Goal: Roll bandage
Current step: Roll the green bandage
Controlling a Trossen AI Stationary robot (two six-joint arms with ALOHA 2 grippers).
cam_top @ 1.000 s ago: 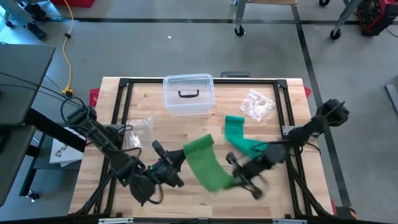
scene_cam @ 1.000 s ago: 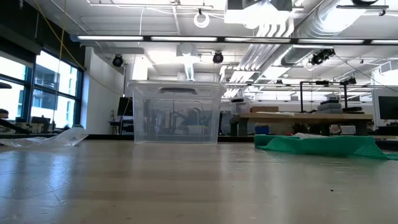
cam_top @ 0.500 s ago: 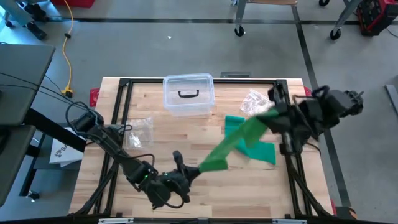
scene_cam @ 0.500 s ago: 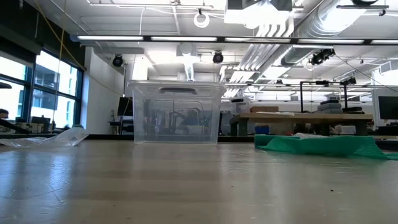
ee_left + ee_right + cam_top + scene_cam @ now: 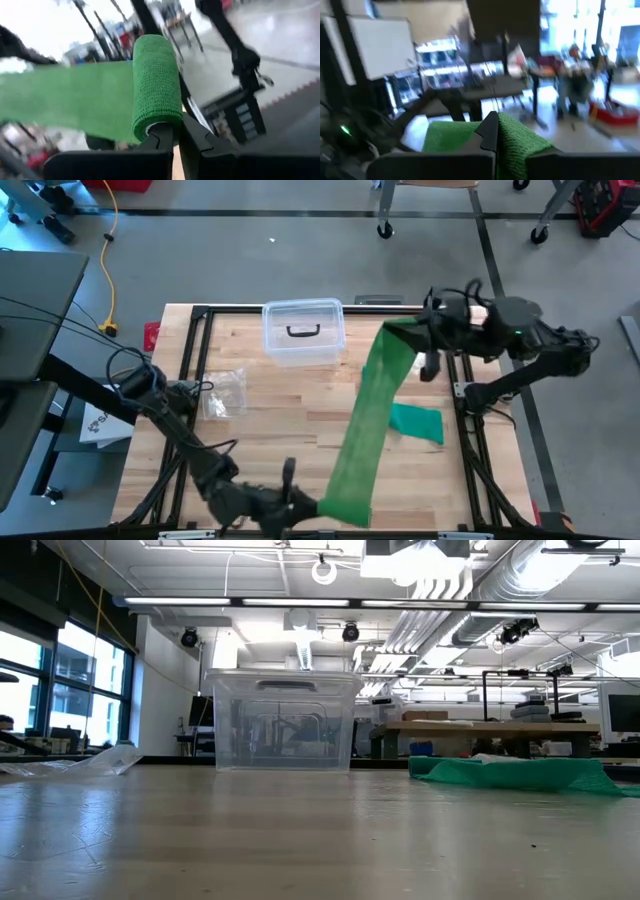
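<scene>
Clear lidded plastic box (image 5: 303, 331) stands at the far edge of the wooden table (image 5: 260, 435). Crumpled clear plastic bag (image 5: 226, 393) lies near the left side.

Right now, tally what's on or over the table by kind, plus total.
Green bandage: 1, a strip stretched between both arms' jaws
Teal cloth: 1, lying on the table
Clear plastic bin with lid: 1
Clear plastic wrappers: 2, one on the table's left, one at the right by the far edge
Total: 5
</scene>
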